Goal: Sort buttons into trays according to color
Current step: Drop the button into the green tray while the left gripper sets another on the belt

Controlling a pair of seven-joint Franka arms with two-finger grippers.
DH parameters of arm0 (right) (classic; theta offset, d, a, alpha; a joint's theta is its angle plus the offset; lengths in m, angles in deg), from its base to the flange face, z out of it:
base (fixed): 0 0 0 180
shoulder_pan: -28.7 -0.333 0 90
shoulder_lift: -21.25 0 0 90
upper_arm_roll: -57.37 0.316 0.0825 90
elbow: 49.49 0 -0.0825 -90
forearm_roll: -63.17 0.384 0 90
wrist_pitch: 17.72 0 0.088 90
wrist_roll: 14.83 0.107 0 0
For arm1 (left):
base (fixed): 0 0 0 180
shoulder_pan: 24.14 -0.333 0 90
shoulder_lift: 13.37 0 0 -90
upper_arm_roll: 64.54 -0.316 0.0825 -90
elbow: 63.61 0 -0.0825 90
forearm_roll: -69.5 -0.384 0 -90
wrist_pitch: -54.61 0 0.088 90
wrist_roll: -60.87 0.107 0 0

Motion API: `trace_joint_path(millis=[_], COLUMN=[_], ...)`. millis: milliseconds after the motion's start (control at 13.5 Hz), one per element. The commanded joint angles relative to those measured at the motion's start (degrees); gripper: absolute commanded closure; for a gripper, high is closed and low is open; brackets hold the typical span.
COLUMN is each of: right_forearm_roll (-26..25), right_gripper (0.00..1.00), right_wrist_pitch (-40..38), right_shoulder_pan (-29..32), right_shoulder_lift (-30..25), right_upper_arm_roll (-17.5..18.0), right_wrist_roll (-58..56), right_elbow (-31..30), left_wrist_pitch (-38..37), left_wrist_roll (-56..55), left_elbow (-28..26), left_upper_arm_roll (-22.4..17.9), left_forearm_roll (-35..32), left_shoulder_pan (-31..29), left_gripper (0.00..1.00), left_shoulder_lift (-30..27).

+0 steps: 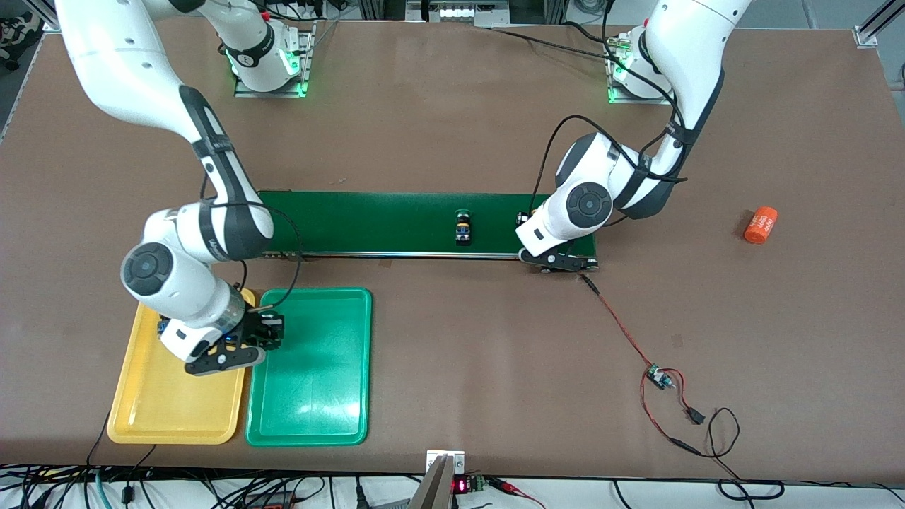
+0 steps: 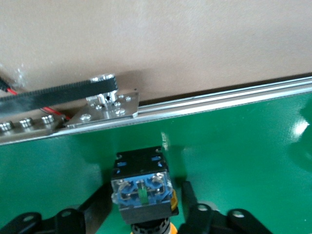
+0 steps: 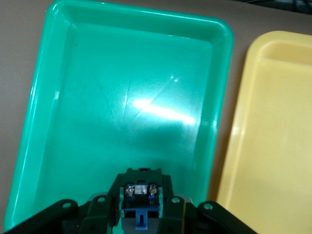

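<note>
Right gripper [image 3: 141, 214] clenched on a button [image 3: 140, 195] over green tray [image 1: 353, 367] | left gripper [image 2: 146, 222] released around yellow-capped button [image 2: 142, 187] on belt [image 1: 368, 223] | we judge buttons light, rigid; grasp the blocky body.

Brown matte table [image 1: 452, 106] fills nearly the whole front view, evenly lit, no hard shadows. Grey floor shows at the corners past the table's edges. Aluminium frame pieces [image 1: 873, 28] stand at the corner by the left arm's end. Black cables [image 1: 212, 491] run tangled along the edge nearest the front camera.
</note>
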Motion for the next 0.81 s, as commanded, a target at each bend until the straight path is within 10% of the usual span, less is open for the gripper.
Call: trace_joint_path(millis=[0,148,444,739], right_forearm_roll=[0.5,0.5,0.58,1.11], right_gripper=[0.92,0.89,0.32,0.17], right_wrist_pitch=[3.39,4.88,6.48,6.39], right_shoulder_pan=[0.17,0.08,-0.01,-0.36], right_shoulder_lift=[2.72,3.16,4.13,3.69], right_upper_arm_roll=[0.66,0.66,0.66,0.66], right_wrist_roll=[-2.21,-2.57,-2.22,-1.78], right_elbow=[2.27,2.27,2.01,1.92], left_wrist_pitch=[-1.09,-4.07,-10.68,-10.42], left_wrist_roll=[3.65,7.33,24.35,32.82], left_elbow=[-0.75,-0.66,-0.84,-1.28], left_upper_arm_roll=[-1.81,-2.78,-3.22,-3.22], left_forearm_roll=[1.23,1.06,0.35,-10.17], left_shoulder_pan=[-1.55,-6.28,-20.16,-27.48], left_gripper=[0.0,0.0,0.0,0.0], left_shoulder_lift=[-4.9,-7.72,-8.88,-7.91])
